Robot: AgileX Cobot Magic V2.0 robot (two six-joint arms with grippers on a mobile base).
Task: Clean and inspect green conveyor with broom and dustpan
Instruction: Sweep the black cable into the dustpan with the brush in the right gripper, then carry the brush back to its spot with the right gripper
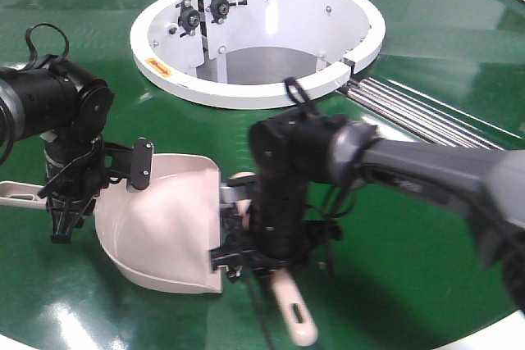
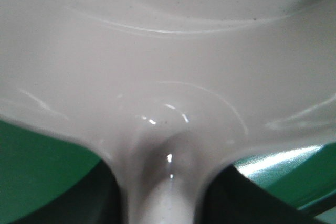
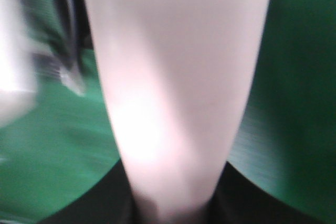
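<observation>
Fingers (image 2: 94, 205) of the left gripper (image 1: 64, 220) clamp the dustpan (image 1: 168, 231) handle, the right gripper (image 1: 261, 258) clamps the broom (image 1: 294, 313) at the pan's lip on the green conveyor (image 1: 410, 268); best to hold the lip flat and sweep inward gently.

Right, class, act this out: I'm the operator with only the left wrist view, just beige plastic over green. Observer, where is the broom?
Observer: The right gripper holds the broom, slotted handle pointing toward the front camera.
Operator: How near what I'm holding?
Observer: It lies along the lip of the dustpan; the arm hides whether they touch.
Operator: And behind them?
Observer: A white ring on the green conveyor, silver rods leaving it toward picture right.
</observation>
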